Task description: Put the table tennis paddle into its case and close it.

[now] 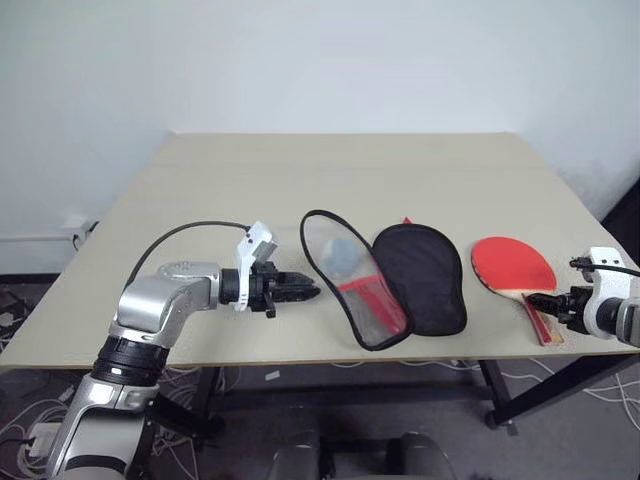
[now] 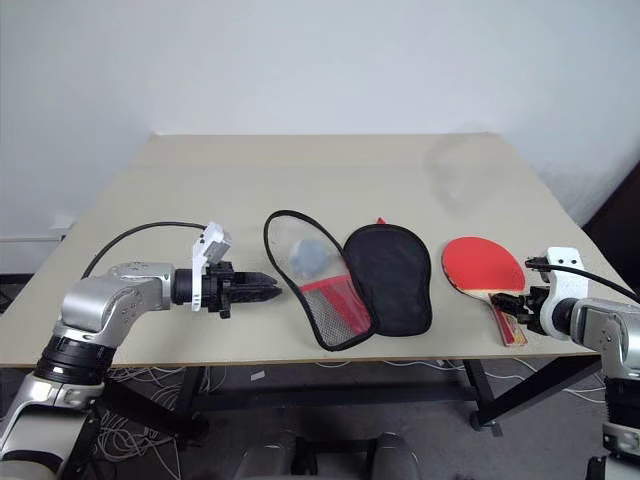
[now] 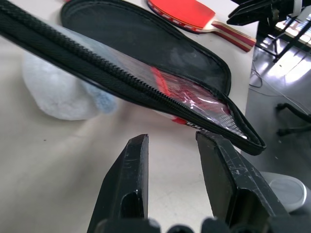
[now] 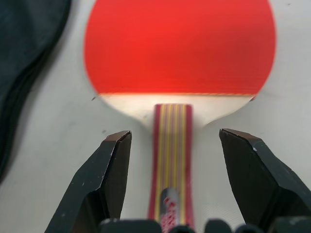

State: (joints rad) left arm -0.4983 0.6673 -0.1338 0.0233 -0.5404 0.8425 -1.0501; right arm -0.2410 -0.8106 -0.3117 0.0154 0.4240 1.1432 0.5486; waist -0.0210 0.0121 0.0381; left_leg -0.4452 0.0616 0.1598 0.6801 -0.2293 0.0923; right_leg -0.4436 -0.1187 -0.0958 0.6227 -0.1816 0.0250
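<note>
The table tennis paddle (image 1: 513,264) lies flat at the right of the table, red face up, with its handle (image 4: 170,160) pointing at the front edge. My right gripper (image 4: 175,136) is open, one finger on each side of the handle and neither touching it. The case (image 1: 420,275) lies unzipped in the middle, its black half to the right. Its clear half (image 1: 350,285), with the red patch, is propped up to the left. My left gripper (image 1: 305,290) is open and empty, pointing at the clear half's zip edge (image 3: 121,80) from the left, a little short of it.
A soft white and pale blue lump (image 3: 63,92) sits under the raised clear half. The tan table (image 1: 300,180) ends just in front of the paddle handle's tip. Cables and black table legs (image 1: 505,395) show below the front edge.
</note>
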